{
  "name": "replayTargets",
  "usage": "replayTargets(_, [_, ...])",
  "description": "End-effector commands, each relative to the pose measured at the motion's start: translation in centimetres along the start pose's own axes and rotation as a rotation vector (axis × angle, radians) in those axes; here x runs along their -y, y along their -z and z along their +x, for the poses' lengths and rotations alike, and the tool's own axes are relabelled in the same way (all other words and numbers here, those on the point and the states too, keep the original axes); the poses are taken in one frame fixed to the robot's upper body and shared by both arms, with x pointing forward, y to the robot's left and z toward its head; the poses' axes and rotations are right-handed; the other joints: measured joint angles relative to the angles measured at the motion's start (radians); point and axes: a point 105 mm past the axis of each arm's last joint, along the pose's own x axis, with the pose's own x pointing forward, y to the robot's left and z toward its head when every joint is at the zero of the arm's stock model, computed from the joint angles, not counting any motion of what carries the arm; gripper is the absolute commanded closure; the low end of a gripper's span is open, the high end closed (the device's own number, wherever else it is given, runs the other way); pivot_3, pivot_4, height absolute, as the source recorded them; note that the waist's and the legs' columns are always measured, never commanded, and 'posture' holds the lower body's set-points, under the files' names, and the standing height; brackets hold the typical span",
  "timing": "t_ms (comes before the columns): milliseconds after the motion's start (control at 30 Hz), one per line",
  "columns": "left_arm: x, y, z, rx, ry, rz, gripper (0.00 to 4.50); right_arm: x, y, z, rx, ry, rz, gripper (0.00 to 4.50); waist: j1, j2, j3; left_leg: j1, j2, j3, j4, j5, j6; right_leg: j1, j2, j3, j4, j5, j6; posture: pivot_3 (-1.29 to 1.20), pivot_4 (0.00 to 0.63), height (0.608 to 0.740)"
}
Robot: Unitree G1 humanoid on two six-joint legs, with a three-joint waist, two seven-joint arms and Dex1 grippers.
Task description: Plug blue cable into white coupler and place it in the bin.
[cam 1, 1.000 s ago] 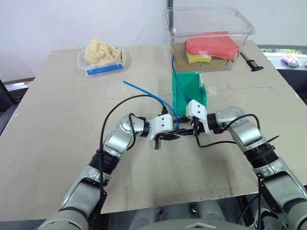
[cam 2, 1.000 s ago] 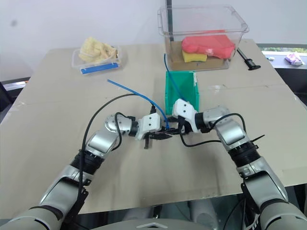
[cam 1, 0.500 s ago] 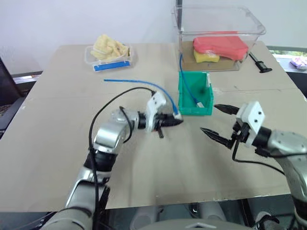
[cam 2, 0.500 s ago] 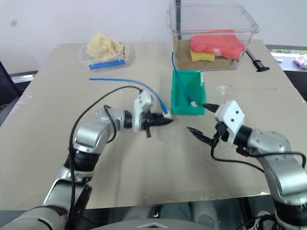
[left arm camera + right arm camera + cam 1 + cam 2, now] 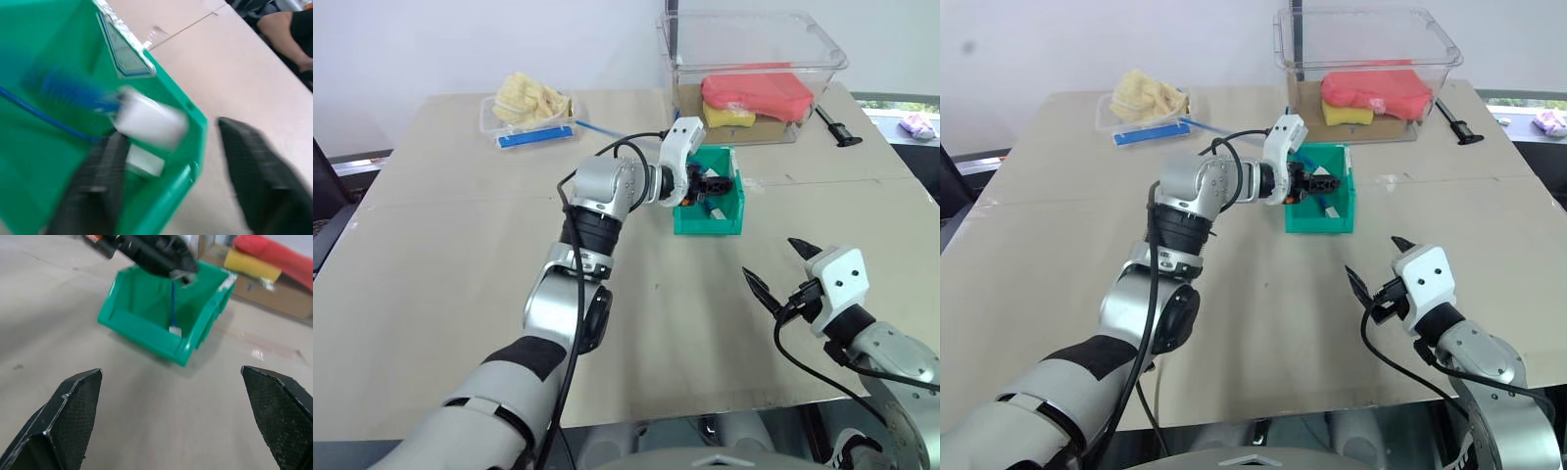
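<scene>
1. Left gripper [image 5: 713,183] is over the green bin [image 5: 729,221], tips just inside its open top. In left wrist view the two fingers [image 5: 254,186] stand apart w/ nothing clamped btwn them.
2. Blue cable [image 5: 172,303] hangs down into the bin; its end w/ the white coupler [image 5: 149,122] sits inside, near the bin's front wall. Wrist view is blurred, so can't tell if coupler rests on the floor or is mid-air.
3. Cable's other part runs back out of the bin toward the far left of the table [image 5: 421,255], near the clear tray [image 5: 492,125] w/ the yellow cloth [image 5: 527,98].
4. Right gripper [image 5: 781,269] is well apart from the bin, above bare table on the near right. Jaws wide apart, empty.
5. Big clear tub [image 5: 754,59] stands behind the bin, red [image 5: 756,93] & yellow [image 5: 722,117] items inside. Black tool [image 5: 832,127] lies just right of it.
</scene>
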Motion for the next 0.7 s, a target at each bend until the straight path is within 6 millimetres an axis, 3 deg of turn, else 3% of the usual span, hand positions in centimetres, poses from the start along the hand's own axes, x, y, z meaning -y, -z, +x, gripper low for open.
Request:
replayTargets(33, [0.8, -1.8, -1.3, 0.031, 0.041, 0.011, 0.03, -0.3, -1.1, -0.4, 0.060, 0.016, -0.021, 0.00, 0.000, 0.000, 0.000, 0.000, 0.000, 0.000, 0.000, 0.000, 0.000, 0.000, 0.000, 0.000, 0.000, 0.000, 0.000, 0.00, 0.150, 0.740])
replayTargets(200, [1.7, -1.7, -4.9, 0.065, 0.154, 0.014, 0.03, -0.1, -0.8, -0.5, 0.060, 0.022, -0.011, 0.00, -0.003, 0.000, 0.000, 0.001, 0.001, -0.001, 0.000, 0.000, 0.000, -0.001, 0.000, 0.001, 0.001, 0.000, 0.000, 0.00, 0.150, 0.740])
replayTargets(400, [1.3, -0.1, -9.6, 0.324, 0.153, 0.274, 0.03, 0.7, -0.3, -0.8, 0.057, -0.008, -0.013, 0.00, -0.002, 0.001, 0.000, 0.002, 0.004, 0.001, -0.001, 0.000, -0.001, -0.001, 0.000, 0.004, 0.001, 0.000, 0.000, 0.00, 0.150, 0.740])
replayTargets(500, [1.3, 2.4, -11.6, 0.340, 0.182, 0.383, 0.03, 1.2, -0.4, -1.1, 0.062, -0.032, -0.017, 0.00, 0.005, 0.001, 0.000, 0.002, 0.004, 0.001, -0.001, 0.000, -0.001, -0.001, 0.000, 0.004, 0.001, 0.000, 0.000, 0.00, 0.150, 0.740])
replayTargets(700, [-0.1, 8.5, -15.3, 0.328, 0.158, 0.404, 0.03, 2.9, 0.3, -2.8, 0.032, -0.110, -0.038, 0.00, 0.008, 0.001, 0.000, 0.002, 0.004, 0.003, -0.001, 0.000, 0.000, 0.000, 0.000, 0.004, 0.000, 0.000, -0.001, 0.00, 0.150, 0.740])
